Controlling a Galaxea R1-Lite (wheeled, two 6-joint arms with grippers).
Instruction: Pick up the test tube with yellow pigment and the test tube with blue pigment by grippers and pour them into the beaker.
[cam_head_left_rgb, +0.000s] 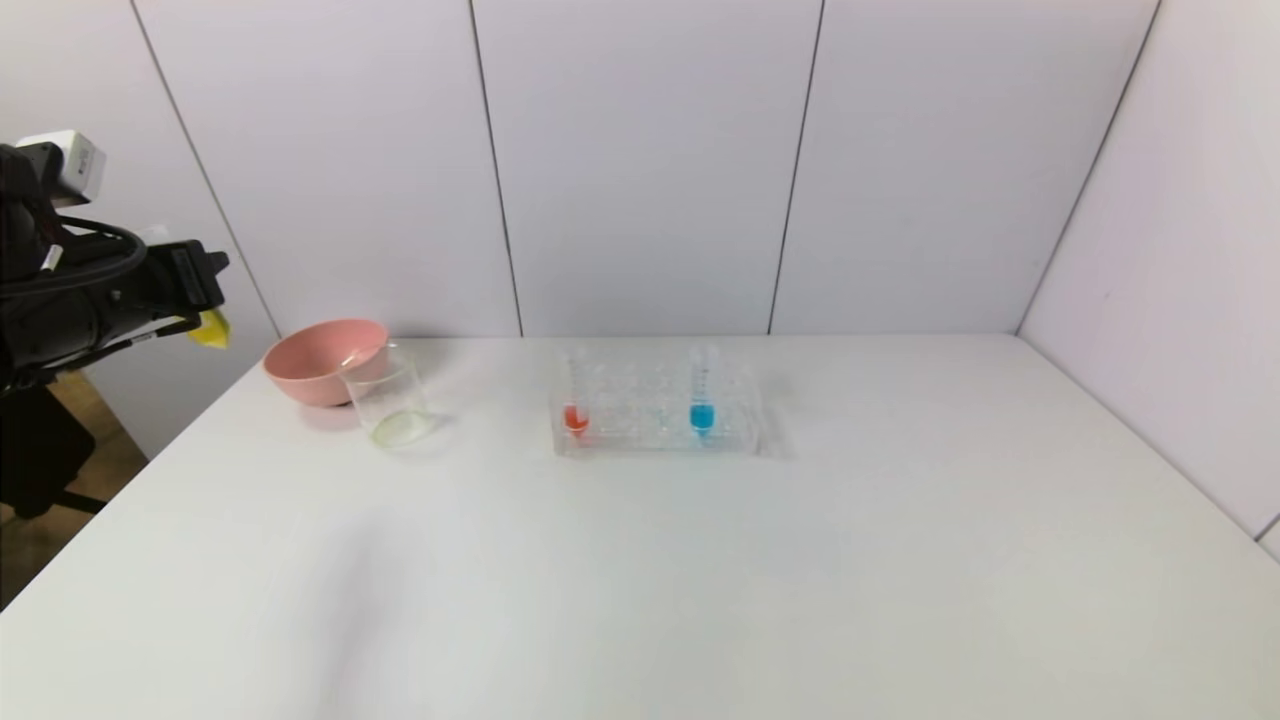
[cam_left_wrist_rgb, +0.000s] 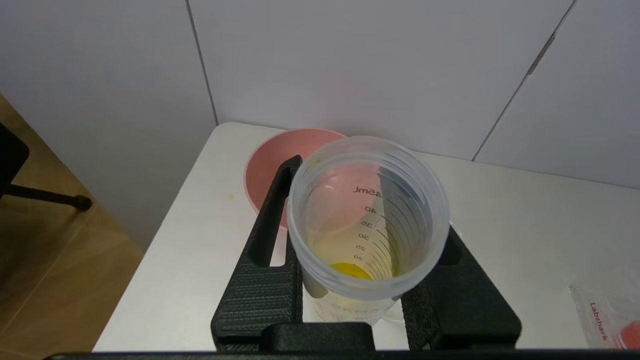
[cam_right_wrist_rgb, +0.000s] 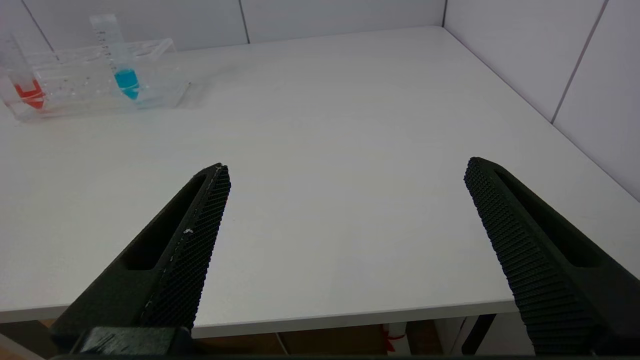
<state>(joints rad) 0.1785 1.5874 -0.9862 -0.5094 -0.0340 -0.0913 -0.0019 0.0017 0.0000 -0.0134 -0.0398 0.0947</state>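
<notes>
the yellow test tube (cam_left_wrist_rgb: 367, 225) is up in the air off the counter's left edge, pinched in the left claw (cam_left_wrist_rgb: 367, 280), a little yellow left at its tip. the beaker (cam_head_left_rgb: 388, 400) stands on the counter (cam_head_left_rgb: 640, 560) touching the pink bowl (cam_head_left_rgb: 322, 358). the blue test tube (cam_head_left_rgb: 703, 395) sits upright in the clear rack (cam_head_left_rgb: 655, 415), a red tube (cam_head_left_rgb: 577, 400) at the other end. the right claw (cam_right_wrist_rgb: 345, 240) hangs spread wide over the counter's near edge.
</notes>
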